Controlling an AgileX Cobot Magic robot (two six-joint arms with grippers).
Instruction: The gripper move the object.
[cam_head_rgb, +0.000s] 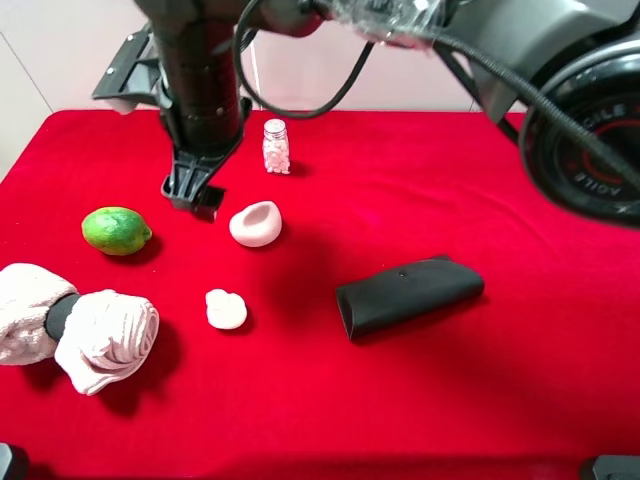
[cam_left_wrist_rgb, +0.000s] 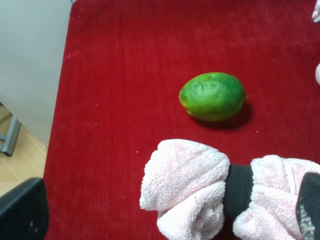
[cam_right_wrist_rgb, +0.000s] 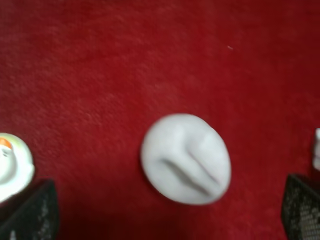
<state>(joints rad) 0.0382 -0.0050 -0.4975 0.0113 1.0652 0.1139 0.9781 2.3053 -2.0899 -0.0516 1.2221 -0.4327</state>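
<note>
The pale pink towel dumbbell (cam_head_rgb: 100, 335) lies at the front left of the red cloth, its black middle between the two balls. In the left wrist view the dumbbell (cam_left_wrist_rgb: 190, 185) fills the lower part. My left gripper (cam_left_wrist_rgb: 165, 207) is open, its black fingertips (cam_left_wrist_rgb: 22, 212) wide apart, one overlapping the dumbbell's right ball. The left gripper does not show in the exterior view. My right gripper (cam_head_rgb: 193, 197) reaches across to the left, low over the cloth beside the white shell (cam_head_rgb: 256, 222). In the right wrist view it (cam_right_wrist_rgb: 166, 212) is open and empty, the shell (cam_right_wrist_rgb: 186, 159) just beyond it.
A lime (cam_head_rgb: 116, 230) lies behind the dumbbell and also shows in the left wrist view (cam_left_wrist_rgb: 213, 96). A small bottle (cam_head_rgb: 275, 146) stands at the back. A small white lump (cam_head_rgb: 226, 308) and a dark folded pouch (cam_head_rgb: 410, 295) lie mid-table. The table's left edge (cam_left_wrist_rgb: 60, 100) drops to the floor.
</note>
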